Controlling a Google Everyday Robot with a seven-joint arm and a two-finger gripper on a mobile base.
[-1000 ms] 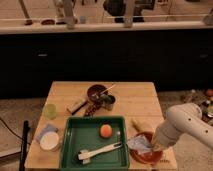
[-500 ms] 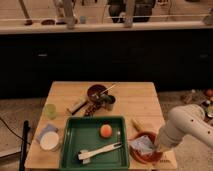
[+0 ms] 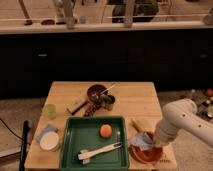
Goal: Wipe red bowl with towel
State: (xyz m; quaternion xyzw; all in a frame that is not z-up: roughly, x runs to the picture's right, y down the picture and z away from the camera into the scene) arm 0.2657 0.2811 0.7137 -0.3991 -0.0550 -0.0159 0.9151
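The red bowl (image 3: 148, 154) sits at the front right corner of the wooden table (image 3: 135, 100). A pale blue-grey towel (image 3: 142, 141) lies bunched in the bowl's left side. My white arm (image 3: 176, 120) reaches in from the right and comes down onto the towel. My gripper (image 3: 150, 141) is at the arm's end, pressed against the towel over the bowl, and is mostly hidden by the wrist.
A green tray (image 3: 75, 137) holds an orange ball (image 3: 105, 130) and a white brush (image 3: 100, 151). A dark bowl (image 3: 96, 92) with a utensil, a small cup (image 3: 107, 101), a green cup (image 3: 49, 110), a white lid (image 3: 49, 141) and a yellow item (image 3: 141, 124) share the table.
The arm and towel have shifted slightly over the red bowl; the rest of the table is unchanged.
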